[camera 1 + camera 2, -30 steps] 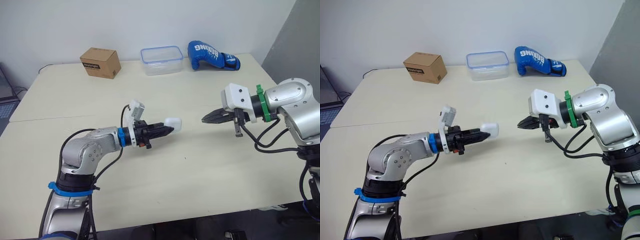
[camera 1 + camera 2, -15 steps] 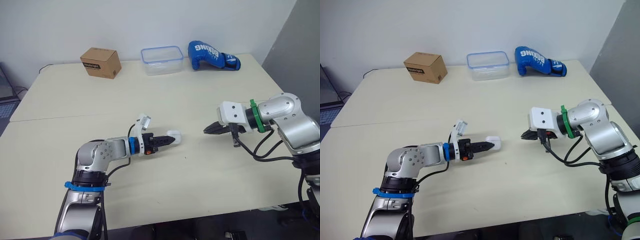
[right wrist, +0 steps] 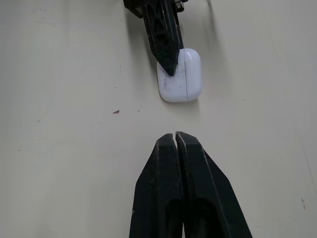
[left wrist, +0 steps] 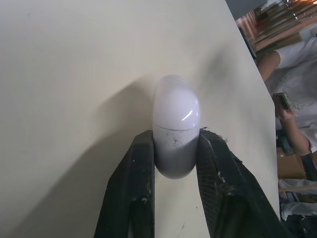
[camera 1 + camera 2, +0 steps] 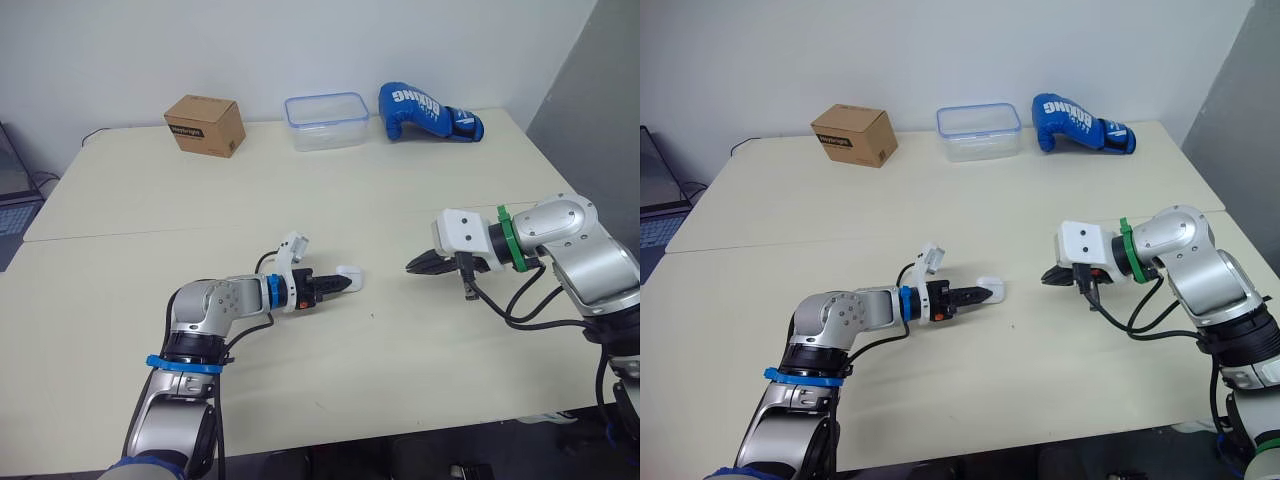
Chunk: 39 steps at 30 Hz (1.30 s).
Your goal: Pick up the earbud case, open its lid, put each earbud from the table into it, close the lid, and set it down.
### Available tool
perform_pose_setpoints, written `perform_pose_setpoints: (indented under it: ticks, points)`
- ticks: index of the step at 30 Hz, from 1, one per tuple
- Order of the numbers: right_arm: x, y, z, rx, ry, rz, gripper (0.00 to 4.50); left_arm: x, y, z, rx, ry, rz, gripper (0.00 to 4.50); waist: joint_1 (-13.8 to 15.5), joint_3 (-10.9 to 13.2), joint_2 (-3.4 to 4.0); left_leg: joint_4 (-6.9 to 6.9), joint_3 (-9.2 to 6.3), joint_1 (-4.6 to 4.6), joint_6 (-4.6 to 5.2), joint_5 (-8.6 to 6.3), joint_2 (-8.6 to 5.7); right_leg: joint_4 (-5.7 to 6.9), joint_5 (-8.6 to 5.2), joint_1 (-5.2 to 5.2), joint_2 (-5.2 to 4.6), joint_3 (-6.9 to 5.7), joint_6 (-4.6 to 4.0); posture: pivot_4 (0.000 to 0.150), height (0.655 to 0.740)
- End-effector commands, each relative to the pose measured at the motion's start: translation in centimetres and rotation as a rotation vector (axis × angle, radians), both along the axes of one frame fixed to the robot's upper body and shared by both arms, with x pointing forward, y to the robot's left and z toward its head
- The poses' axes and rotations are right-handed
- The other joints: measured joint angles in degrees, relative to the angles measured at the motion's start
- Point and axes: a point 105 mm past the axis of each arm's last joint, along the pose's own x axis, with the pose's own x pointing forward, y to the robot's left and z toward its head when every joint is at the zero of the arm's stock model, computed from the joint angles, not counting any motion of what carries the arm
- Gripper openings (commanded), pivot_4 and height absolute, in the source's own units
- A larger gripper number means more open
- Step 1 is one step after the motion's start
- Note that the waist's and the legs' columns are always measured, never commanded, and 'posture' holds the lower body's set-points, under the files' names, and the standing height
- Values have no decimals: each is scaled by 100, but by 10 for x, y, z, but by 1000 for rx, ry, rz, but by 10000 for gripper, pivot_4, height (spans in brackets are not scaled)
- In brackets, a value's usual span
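there, closed earbud case (image 3: 180,75), left claw (image 4: 176,139)

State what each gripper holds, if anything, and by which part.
The left gripper clamps the closed earbud case by its two sides below the lid seam. The right gripper is shut on nothing.

Glossy smooth white plastic earbud case (image 4: 176,116); matt smooth table (image 5: 400,200).
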Motion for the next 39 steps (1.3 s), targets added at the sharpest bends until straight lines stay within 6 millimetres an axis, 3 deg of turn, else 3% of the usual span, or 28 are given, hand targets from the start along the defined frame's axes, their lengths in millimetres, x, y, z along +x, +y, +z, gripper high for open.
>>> perform_pose_setpoints:
  ticks: [1, 5, 14, 19, 28, 33, 39]
  points:
    - [-1, 1, 7, 1, -35, 7, 0, 0, 4, 0, 12, 3, 11, 23006, 5, 0, 0, 0, 0, 0, 0, 0, 0, 0, 0, 0, 0, -1, 0, 1500, 7400]
    - [1, -1, 5, -9, -34, -4, 0, -2, 14, 2, 22, 5, 19, 35286, 4, -1, 0, 1, 0, 3, 0, 0, 0, 3, 0, 2, 0, 0, 0, 1500, 7400]
    - [4, -1, 2, -12, -31, -8, 0, -20, 58, 12, 105, -40, 47, 35286, -114, -1, 1, -6, 0, 5, 0, 0, 4, 1, 0, -1, 2, 2, 0, 1500, 7400]
    - [5, 0, 2, -7, -33, -7, 0, -31, 80, 28, 244, -248, 31, 35286, -111, 0, 0, -7, 0, 4, -1, 0, 5, 0, 0, -2, 2, 2, 0, 1500, 7400]
    - [5, -3, -3, 31, -25, -46, 0, -43, 99, 59, 306, -517, 88, 35286, 30, 0, 0, -8, 2, 1, 0, -1, 6, -4, 0, -1, 1, 1, 0, 1500, 7400]
    - [8, -6, -2, 54, -24, -82, 0, -46, 105, 67, 269, -551, 127, 35286, 30, 0, 1, -7, 3, 1, 0, -1, 6, 0, 0, 0, 1, 1, 0, 1500, 7400]
    - [-2, -14, -6, 104, 9, -147, 0, -55, 112, 71, 283, -572, 162, 35286, 30, 0, 1, -9, 4, -1, 1, -2, 7, -7, 0, 0, 2, 1, 0, 1500, 7400]
